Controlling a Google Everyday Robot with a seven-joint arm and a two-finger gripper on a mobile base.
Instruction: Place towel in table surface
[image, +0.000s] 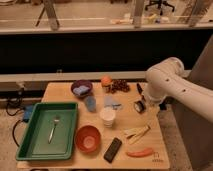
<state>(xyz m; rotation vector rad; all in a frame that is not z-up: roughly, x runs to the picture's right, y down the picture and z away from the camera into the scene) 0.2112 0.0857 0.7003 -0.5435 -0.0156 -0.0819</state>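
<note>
Tray (47, 127) green, left. Bowls: red (88, 138) near, purple (81, 88) far. Cup (107, 116) white. Towel (112, 103) pale blue, centre. Phone (112, 149) black, near. Table (60, 92) tan. Gripper (140, 106) black-and-white, over table's right side, on white arm (170, 82).

I'm working from one camera, and it sits high on the near side of the table (156, 134), tilted down and facing the far glass wall (95, 15). It stands back far enough that I get the whole tabletop, from the green tray (50, 104) at near left to the far edge, with strips of floor on both sides. The arm (167, 80) comes in from the right and looms large in frame. Its gripper (141, 106) hangs well above the table's right side.
</note>
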